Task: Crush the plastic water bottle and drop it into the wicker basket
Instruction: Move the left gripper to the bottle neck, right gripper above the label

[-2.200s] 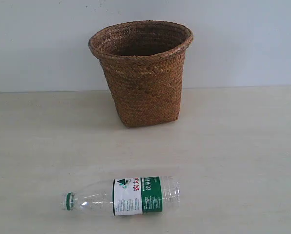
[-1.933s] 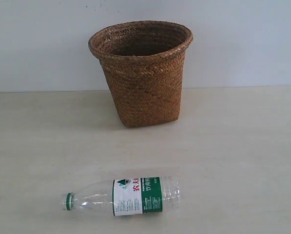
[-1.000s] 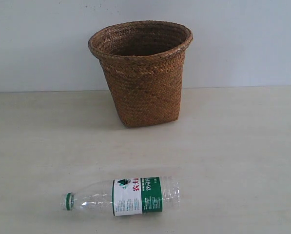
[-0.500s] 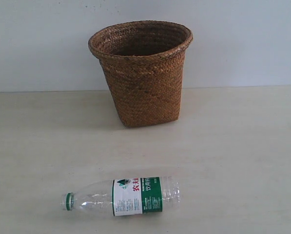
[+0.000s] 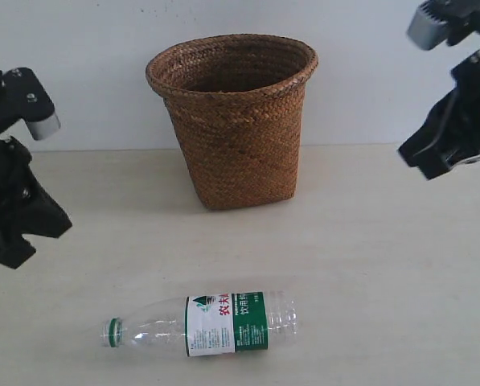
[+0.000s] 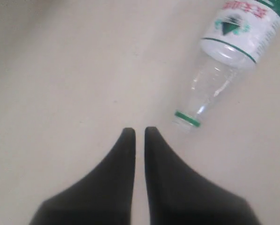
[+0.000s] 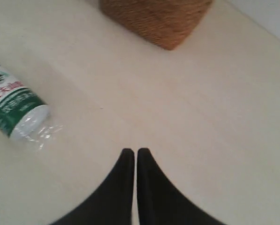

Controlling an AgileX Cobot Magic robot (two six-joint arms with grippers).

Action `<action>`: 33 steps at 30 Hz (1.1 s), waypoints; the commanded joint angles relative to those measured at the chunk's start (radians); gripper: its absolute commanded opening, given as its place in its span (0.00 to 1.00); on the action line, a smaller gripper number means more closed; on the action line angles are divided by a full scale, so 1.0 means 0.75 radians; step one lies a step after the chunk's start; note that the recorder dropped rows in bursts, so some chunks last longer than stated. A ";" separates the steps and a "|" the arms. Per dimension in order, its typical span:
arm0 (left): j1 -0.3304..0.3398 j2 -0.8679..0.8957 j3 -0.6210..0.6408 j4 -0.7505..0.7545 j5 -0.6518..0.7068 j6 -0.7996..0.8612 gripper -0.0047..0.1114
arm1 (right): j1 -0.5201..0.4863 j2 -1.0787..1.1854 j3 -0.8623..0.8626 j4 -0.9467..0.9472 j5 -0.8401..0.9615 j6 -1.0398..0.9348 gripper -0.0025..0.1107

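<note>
Plastic water bottle (image 5: 215,324) flat on its side, both claws empty

The bottle's at bottom centre of the exterior view, green neck ring pointing left, not crushed, on a pale beige tabletop (image 5: 368,265) with a plain whitish wall (image 5: 79,48) behind. The wicker basket (image 5: 235,129) stands upright at top centre, well apart from it. The left gripper (image 6: 140,131) hangs at the left edge and the right gripper (image 7: 136,151) at the upper right. Each has its fingers pinched nearly together, just a sliver of gap, gripping nothing.
</note>
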 commanded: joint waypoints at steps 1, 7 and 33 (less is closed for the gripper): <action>-0.008 0.039 -0.013 -0.068 0.100 0.255 0.08 | 0.130 0.110 -0.039 0.024 0.058 -0.073 0.02; -0.008 0.079 0.050 -0.194 0.107 0.549 0.15 | 0.278 0.262 -0.051 0.082 0.075 -0.110 0.02; -0.115 0.556 0.199 -0.390 -0.290 1.019 0.60 | 0.300 0.409 -0.048 0.306 0.023 -0.226 0.02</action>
